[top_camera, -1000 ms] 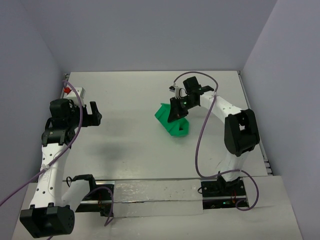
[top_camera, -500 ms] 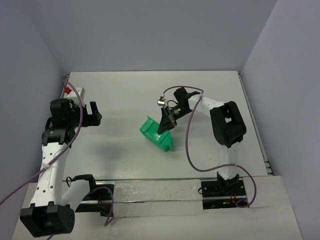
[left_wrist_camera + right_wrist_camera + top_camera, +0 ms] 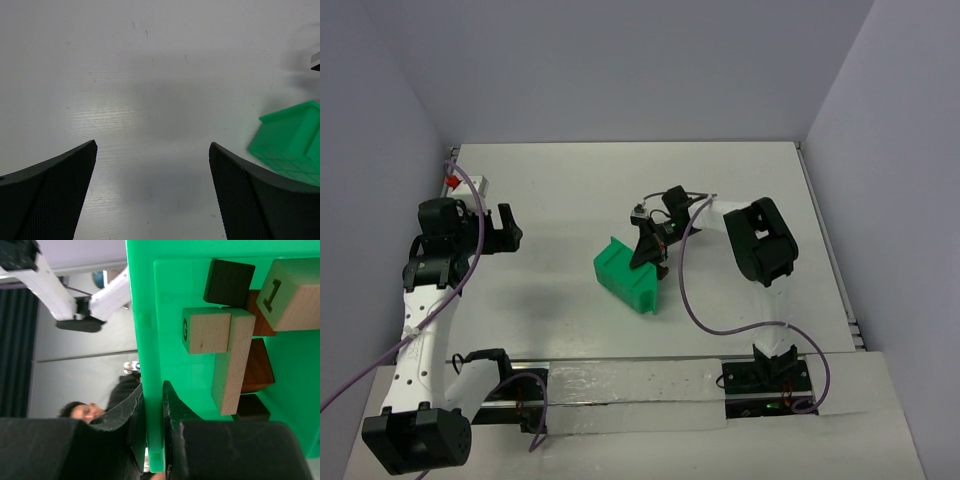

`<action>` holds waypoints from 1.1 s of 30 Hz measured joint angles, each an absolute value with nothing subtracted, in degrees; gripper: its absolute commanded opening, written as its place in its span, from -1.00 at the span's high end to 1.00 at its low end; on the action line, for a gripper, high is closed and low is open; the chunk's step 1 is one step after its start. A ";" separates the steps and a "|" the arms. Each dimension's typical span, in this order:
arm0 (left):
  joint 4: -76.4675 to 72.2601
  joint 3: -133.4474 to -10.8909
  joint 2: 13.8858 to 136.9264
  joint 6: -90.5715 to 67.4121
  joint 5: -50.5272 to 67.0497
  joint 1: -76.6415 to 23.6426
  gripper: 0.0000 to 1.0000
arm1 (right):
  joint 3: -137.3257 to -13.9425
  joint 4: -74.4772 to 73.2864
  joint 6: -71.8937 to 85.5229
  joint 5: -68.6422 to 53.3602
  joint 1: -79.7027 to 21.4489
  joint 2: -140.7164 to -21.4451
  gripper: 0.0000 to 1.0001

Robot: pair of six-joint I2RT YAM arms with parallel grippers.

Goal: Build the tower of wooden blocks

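White table: right gripper clamped on tilted green bin wall, wood blocks inside; left gripper spread wide, empty.

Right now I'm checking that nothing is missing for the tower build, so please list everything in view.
table: one, white, under everything.
green bin: one, green, mid-table, tipped on its side.
wood blocks: at least six showing, light tan, reddish-brown and dark brown, piled inside the green bin; two tan cubes carry a printed character.
small box: one, white with a red part, far left of the table.
person: one, dark hair, background of the right wrist view.
left end effector: one, black, open, over bare table at the left.
right end effector: one, black, clamped on the bin's wall.
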State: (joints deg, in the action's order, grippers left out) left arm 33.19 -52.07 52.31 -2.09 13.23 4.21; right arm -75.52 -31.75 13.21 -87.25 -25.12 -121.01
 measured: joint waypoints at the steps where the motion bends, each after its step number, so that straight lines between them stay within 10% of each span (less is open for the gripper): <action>1: 33.19 -52.07 52.31 -2.09 13.31 4.26 -0.98 | -75.47 -30.65 14.71 -87.78 -25.12 -121.28 1.00; 33: 33.21 -52.05 52.31 -2.09 13.86 4.99 -0.99 | -63.98 9.34 67.67 -90.44 -31.77 -120.23 1.00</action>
